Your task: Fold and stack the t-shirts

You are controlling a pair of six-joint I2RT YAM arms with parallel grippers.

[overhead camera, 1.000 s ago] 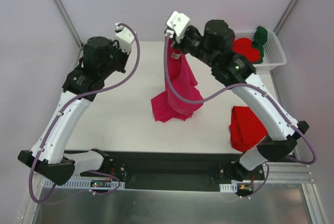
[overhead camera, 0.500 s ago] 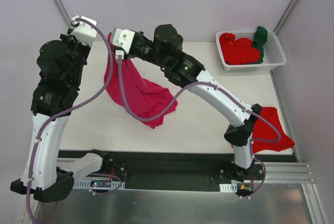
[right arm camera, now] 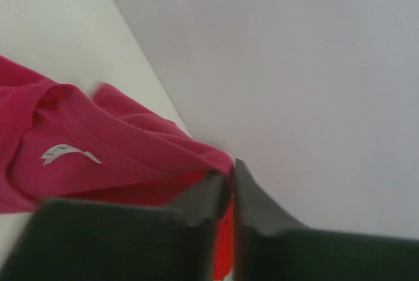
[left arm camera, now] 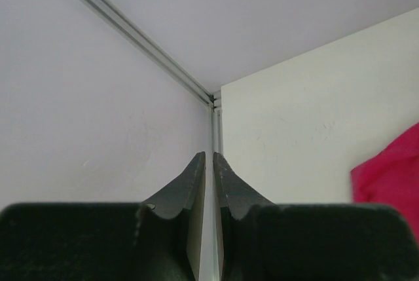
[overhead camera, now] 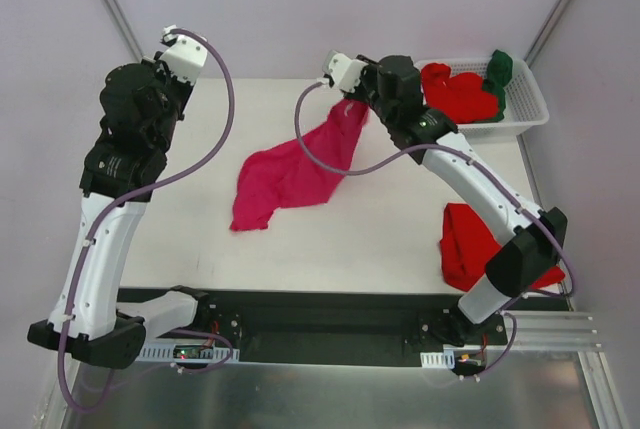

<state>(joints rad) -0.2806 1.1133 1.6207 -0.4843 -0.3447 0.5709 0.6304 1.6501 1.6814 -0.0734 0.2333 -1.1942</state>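
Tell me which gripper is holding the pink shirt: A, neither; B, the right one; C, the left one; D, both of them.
B: the right gripper is pinched shut on an edge of the pink shirt, while the left gripper is raised away from it, shut on nothing.

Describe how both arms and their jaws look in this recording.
Left arm and right arm: white link shells, bulky black joints, black bases. A purple cable loops along each; a white camera block sits at each wrist. Jaws are dark, tapering to thin tips.
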